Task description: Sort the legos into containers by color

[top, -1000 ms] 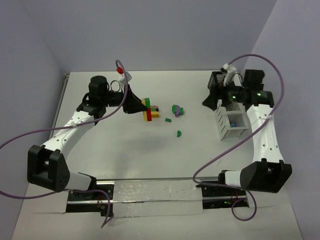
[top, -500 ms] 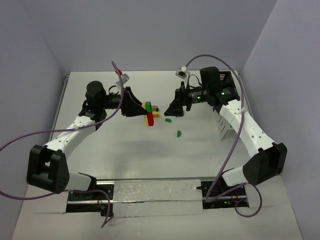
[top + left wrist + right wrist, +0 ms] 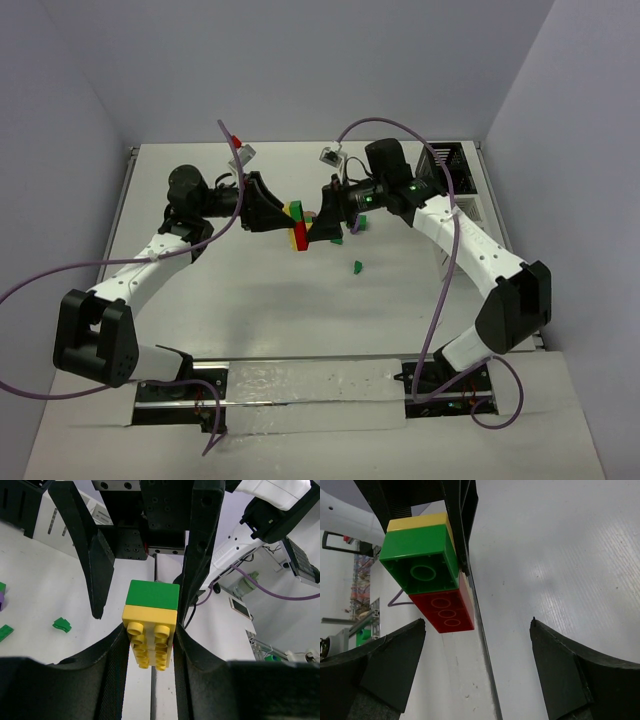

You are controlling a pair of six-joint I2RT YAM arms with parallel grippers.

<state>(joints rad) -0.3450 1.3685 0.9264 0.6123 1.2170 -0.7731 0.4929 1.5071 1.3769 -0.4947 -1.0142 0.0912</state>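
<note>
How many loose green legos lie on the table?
3: near green piece, alone; middle green piece by the right gripper; far green piece behind that gripper. Others may be hidden.

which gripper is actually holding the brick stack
The left gripper: it is clamped on the yellow, green and red brick stack. The right gripper only faces it, open.

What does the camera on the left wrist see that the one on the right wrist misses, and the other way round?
Only the left wrist view shows the studs of the yellow brick, loose green pieces lying on the table, and the right hand open, facing the camera. Only the right wrist view plainly shows the red brick and the hollow underside of the green brick. Both show the joined green and yellow bricks pinched in the left hand.
</note>
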